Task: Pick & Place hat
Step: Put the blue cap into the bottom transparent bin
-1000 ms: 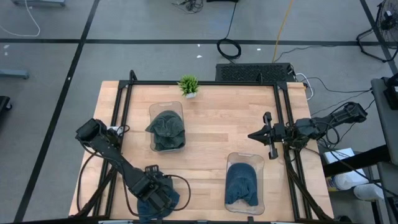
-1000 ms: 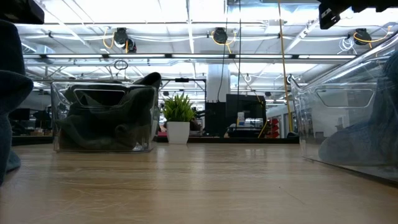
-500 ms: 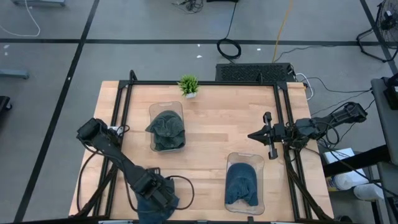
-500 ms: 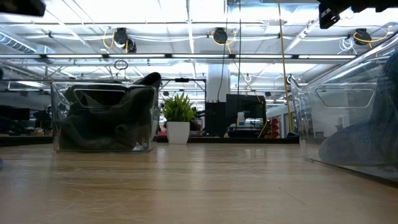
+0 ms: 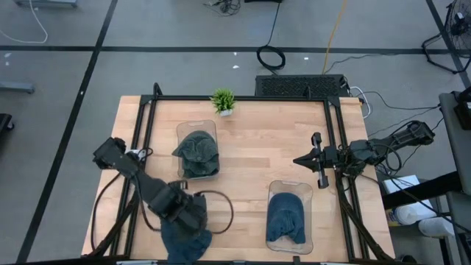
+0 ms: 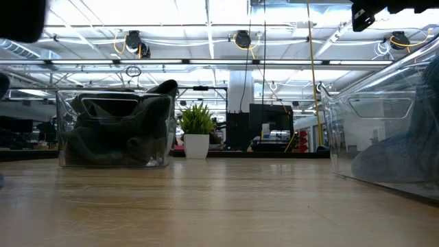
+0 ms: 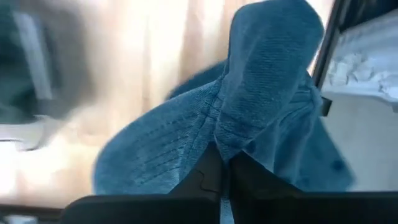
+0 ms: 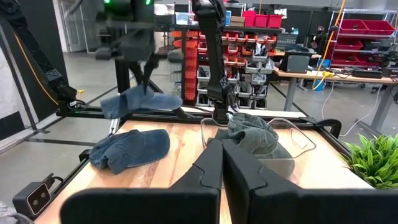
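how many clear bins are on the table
2: a bin back left with a dark hat in it, and a bin front right with a blue hat in it. None seems hidden.

Blue hat [image 5: 184, 241] cut off by right edge in low view.

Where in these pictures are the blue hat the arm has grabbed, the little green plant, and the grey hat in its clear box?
blue hat [image 7: 267, 93]: left wrist view, pinched fold.
green plant [image 5: 223, 99]: high view, leaves.
grey hat [image 5: 196, 149]: high view, crown.
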Robot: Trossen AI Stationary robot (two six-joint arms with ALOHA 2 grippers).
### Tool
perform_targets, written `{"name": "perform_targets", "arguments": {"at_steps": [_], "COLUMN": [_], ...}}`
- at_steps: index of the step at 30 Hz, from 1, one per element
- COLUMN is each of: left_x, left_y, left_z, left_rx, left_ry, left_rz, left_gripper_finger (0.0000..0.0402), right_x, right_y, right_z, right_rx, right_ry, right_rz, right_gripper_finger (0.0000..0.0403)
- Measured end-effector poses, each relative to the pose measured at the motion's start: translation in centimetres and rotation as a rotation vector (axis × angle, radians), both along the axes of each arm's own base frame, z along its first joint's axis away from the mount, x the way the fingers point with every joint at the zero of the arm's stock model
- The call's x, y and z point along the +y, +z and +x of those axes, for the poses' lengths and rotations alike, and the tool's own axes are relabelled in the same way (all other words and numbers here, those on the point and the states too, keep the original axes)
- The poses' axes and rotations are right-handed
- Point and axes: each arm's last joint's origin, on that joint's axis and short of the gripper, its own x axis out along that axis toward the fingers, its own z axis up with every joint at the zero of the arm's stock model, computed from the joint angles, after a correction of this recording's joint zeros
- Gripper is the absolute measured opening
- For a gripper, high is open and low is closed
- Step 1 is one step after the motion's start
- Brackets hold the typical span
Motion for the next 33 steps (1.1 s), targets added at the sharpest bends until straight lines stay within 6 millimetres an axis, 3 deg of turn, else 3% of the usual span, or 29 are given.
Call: {"name": "perform_targets", "arguments": {"at_steps": [7,16,24,33], "left_x": [3.1,5.4,4.9,4.4], "left_y": [3.9,4.3,5.5,5.7], "left_z": [2.3,5.6,7.7,7.8], "left_rx": [-0.23,-0.42,-0.678,-0.714], "left_ry": [-0.083,-0.35,-0.538,-0.565], "left_rz": [0.058,0.103,0.189,0.204], "left_gripper_finger": [0.0005,0.0004,0.0007,0.0007], "right_x": [0.0,0.0,0.1,0.3], "right_y": [0.0,-0.1,-0.4,-0.4], "right_z": [0.0,0.0,0.4,0.8], "right_rx": [0.0,0.014,0.039,0.033], "right_ry": [-0.001,-0.001,-0.001,-0.002], "right_rz": [-0.003,-0.008,-0.018,-0.026], "right_gripper_finger": [0.0,0.0,0.0,0.0]}}
